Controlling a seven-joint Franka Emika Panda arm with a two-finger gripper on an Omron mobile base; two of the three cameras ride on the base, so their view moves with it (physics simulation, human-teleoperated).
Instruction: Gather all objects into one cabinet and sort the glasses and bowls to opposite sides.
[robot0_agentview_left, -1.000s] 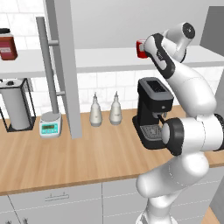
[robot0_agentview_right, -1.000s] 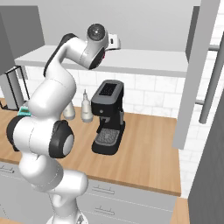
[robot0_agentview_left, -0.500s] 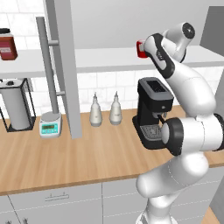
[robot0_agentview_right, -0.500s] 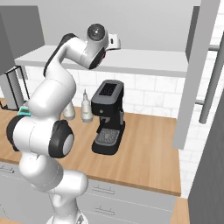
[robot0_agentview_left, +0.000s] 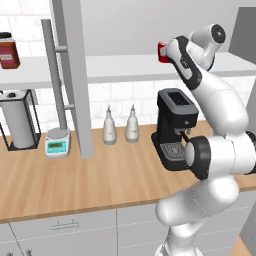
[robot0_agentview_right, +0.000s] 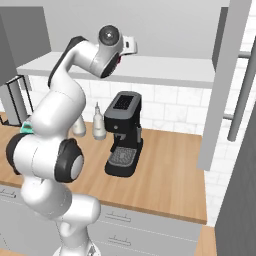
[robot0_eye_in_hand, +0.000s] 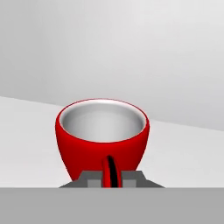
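A small red cup (robot0_eye_in_hand: 103, 135) with a pale inside is held just above the white shelf board (robot0_eye_in_hand: 26, 144) of the cabinet, against its pale grey back wall. My gripper (robot0_eye_in_hand: 111, 178) is shut on the cup's thin handle, with a fingertip on either side of it. In the left base view the red cup (robot0_agentview_left: 161, 51) peeks out behind my raised arm at the right part of the shelf board (robot0_agentview_left: 115, 67). My hand (robot0_agentview_right: 127, 46) reaches over the shelf board (robot0_agentview_right: 165, 70) in the right base view. The bowls are out of view.
A black coffee machine (robot0_agentview_left: 175, 127) stands on the wooden counter (robot0_agentview_left: 100, 175) under my arm. Two pale bottles (robot0_agentview_left: 109, 127), a small scale (robot0_agentview_left: 56, 146) and a paper towel holder (robot0_agentview_left: 17, 120) stand further left. A red-brown jar (robot0_agentview_left: 9, 52) sits at the shelf's left end beside a grey door panel (robot0_agentview_left: 72, 75).
The fingers have closed onto the red cup's handle. The arm has lifted the cup slightly.
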